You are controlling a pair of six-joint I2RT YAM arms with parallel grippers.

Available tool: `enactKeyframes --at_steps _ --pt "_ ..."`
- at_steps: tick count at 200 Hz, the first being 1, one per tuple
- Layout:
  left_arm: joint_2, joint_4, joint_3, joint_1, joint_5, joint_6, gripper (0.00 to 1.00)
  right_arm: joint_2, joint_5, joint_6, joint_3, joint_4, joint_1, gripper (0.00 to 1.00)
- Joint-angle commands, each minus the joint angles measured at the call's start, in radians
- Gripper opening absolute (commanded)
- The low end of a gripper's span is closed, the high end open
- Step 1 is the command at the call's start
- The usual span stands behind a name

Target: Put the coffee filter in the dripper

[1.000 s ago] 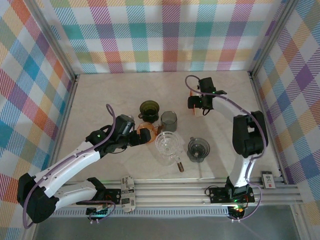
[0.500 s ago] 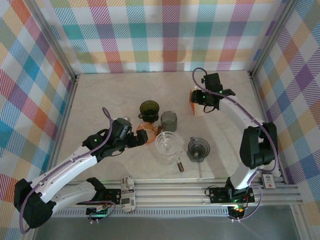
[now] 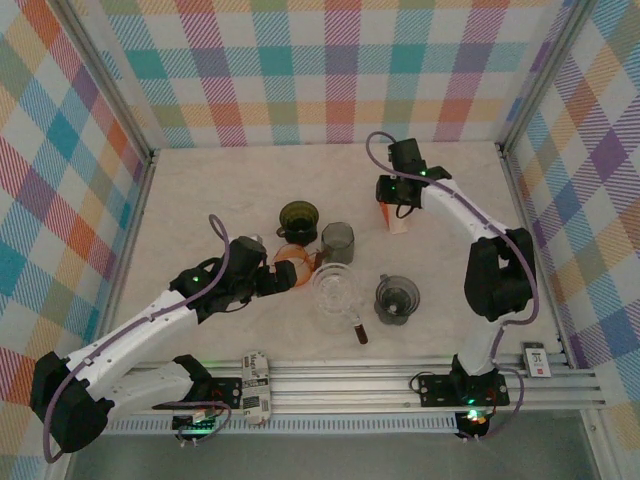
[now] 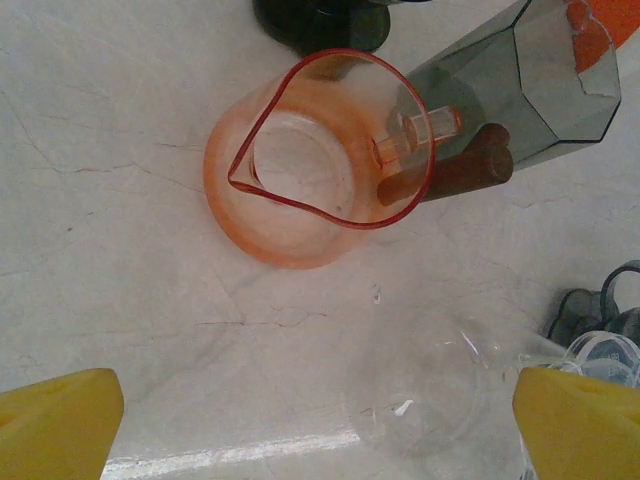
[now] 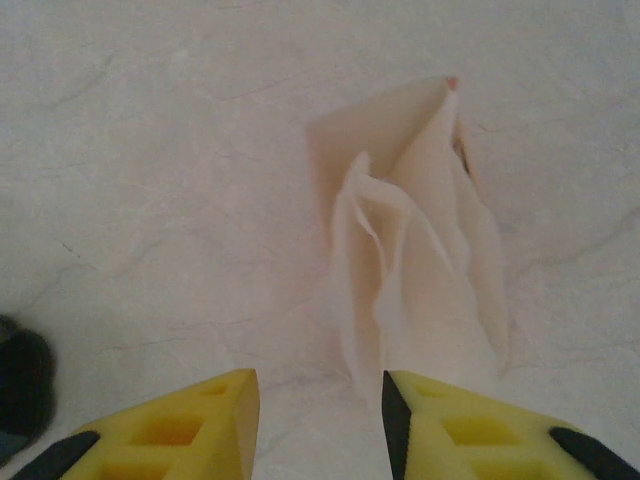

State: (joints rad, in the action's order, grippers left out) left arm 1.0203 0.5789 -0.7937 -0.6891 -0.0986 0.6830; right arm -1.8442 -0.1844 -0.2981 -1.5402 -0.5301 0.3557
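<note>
right wrist view: we see the coffee filter [image 5: 420,250], a pale, folded and crumpled cone of paper, standing upright on the marbled table [image 5: 150,150]. the right gripper [image 5: 317,400] has its yellow fingers partly drawn together with a gap between them, and the paper's near edge reaches that gap beside one finger. we cannot tell whether the paper is pinched. top view: the filter stands at the far right of the group of vessels, directly under the right gripper. it is outside both drippers, well apart from the grey dripper [image 3: 397,299] nearer the arm bases and from the dark green dripper [image 3: 298,217] to the left. left wrist view: the left gripper [image 4: 320,430] is spread wide and holds nothing. it hangs above the table between an orange jug [image 4: 300,170] and a clear glass vessel [image 4: 430,400], with a grey faceted cup [image 4: 530,90] just beside the jug
</note>
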Motion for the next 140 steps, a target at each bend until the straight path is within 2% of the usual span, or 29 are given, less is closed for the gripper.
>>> enactKeyframes --at_steps 1,86,140 --pt "0.007 -0.014 0.013 0.011 -0.020 -0.016 1.00 -0.041 -0.053 0.045 -0.052 -0.043 0.022 0.38" --pt "0.015 -0.014 0.018 0.017 -0.018 -0.016 1.00 -0.155 -0.167 0.100 -0.174 -0.121 0.046 0.33" --pt "0.019 -0.008 0.011 0.020 -0.015 -0.017 1.00 -0.195 -0.187 0.119 -0.204 -0.121 0.049 0.32"
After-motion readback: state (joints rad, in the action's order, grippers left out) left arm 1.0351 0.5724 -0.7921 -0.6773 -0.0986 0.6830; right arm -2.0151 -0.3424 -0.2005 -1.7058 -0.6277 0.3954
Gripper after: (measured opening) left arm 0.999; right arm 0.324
